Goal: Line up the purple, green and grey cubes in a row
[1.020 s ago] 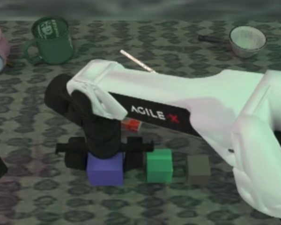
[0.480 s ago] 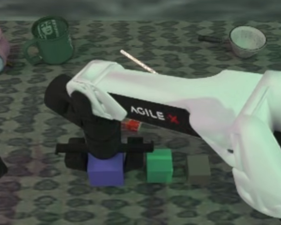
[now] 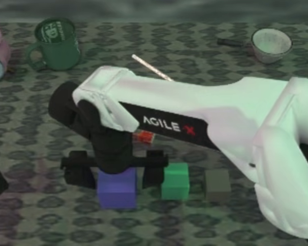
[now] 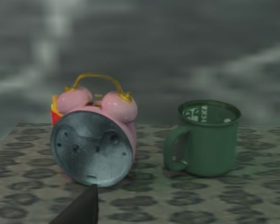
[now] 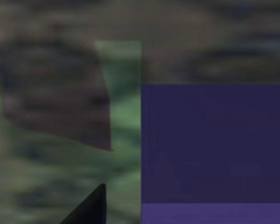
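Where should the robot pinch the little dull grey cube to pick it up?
Probably from straight above, fingers closing on the far and near flat faces of the small dull grey cube: it sits flat, and the bright green cube stands close beside it, crowding that side.

Purple cube, green cube and grey cube sit seemingly in one row.

A table covered in a dark leopard-spot pattern meets a cloudy grey backdrop wall.

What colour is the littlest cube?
Dull olive-grey. The littlest cube shows best in the top view.
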